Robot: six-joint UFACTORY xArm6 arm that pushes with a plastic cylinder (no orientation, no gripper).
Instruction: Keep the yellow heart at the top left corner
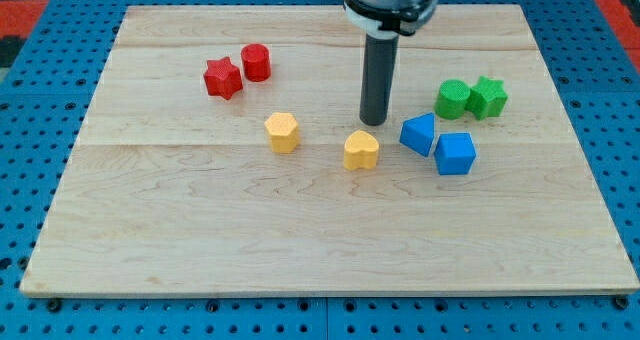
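Low over the table, just behind the yellow heart (pixel 361 150): my tip (pixel 373 123).

The arm shows only its lowest part at the view's top: a wide, rounded dark grey housing with a glossy sheen, cut off by the frame edge. Beneath it sits a thin white ring, and under that a short black collar that narrows into the rod. The rod (pixel 375 80) is a straight, smooth cylinder of dark grey to black, plain and unmarked, with a faint lighter streak of reflected light down one side, and it ends in my tip (pixel 373 123), blunt and flat, the same dark colour as the rest.
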